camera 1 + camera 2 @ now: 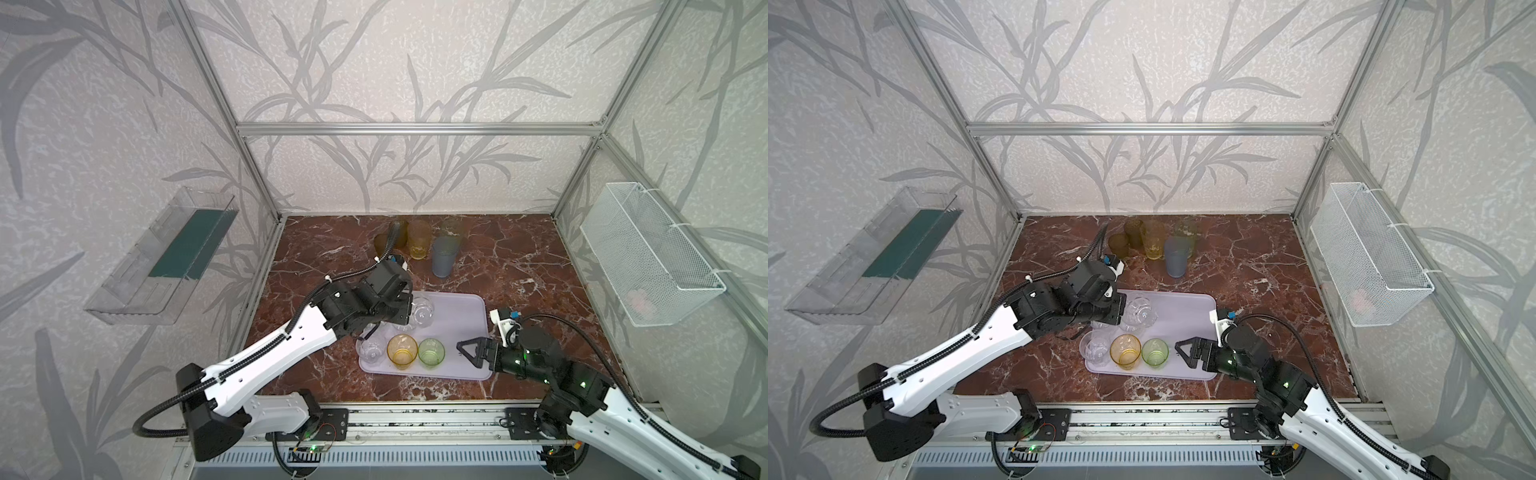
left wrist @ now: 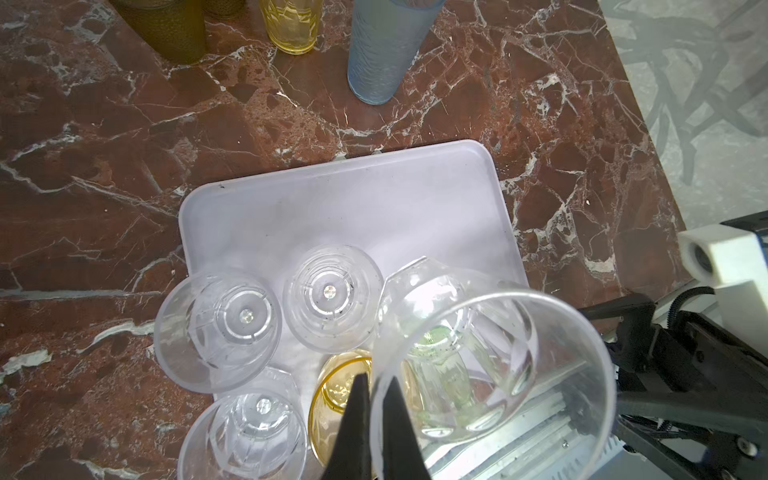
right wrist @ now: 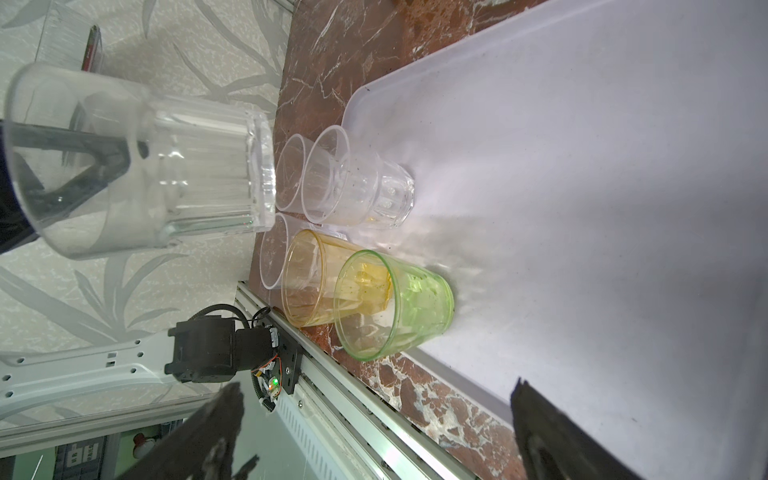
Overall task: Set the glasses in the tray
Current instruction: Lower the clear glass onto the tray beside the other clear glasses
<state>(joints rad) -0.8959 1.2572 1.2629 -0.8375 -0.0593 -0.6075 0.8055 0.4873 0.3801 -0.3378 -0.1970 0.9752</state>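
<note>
Left claw pinched tight on rim of a clear glass, held above the tray. Right claw wide apart, empty, at tray's right edge. Standing in tray: three more clear glasses, amber glass, green glass. Five coloured glasses at back of desk.

In the lavender tray an amber glass stands beside a green glass.

The left arm at lower left and right arm at lower right have white shells, black joints and ribbed black cables. Green lights dot the right one; the right gripper has matte black fingers.
</note>
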